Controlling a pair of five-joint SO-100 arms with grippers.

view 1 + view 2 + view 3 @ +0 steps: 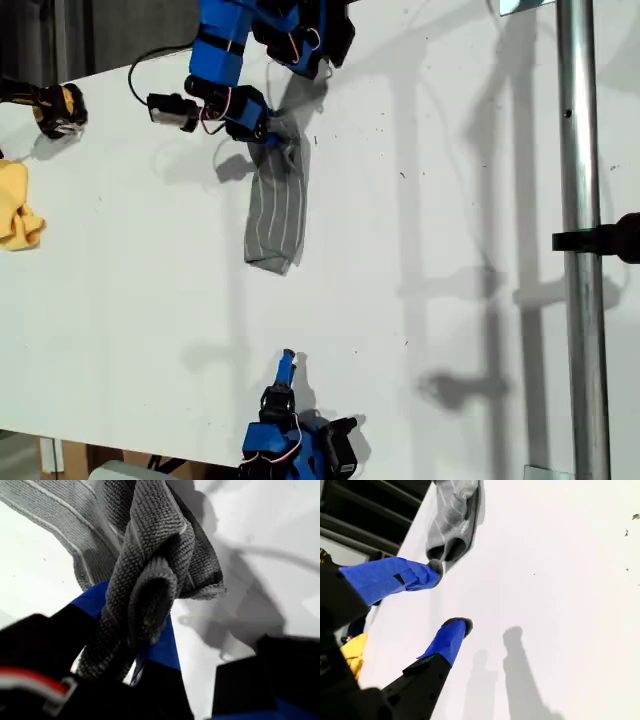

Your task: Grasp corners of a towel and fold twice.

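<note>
Towel [276, 215]: grey with thin white stripes, bunched into a narrow strip. Long axis runs from the bench's [450, 150] far edge in the exterior view toward its near edge, stripes along it. Far end is lifted; the rest lies on the bench. My first pincer [272, 128] is pinching that far end, with cloth wadded between the blue jaws in the first wrist view [145, 605]. My second pincer [451, 595] is spread and holds nothing, low over the bench by the near edge [288, 358]. Yellow cloth [18, 205] at the exterior view's left edge. No readable writing.
</note>
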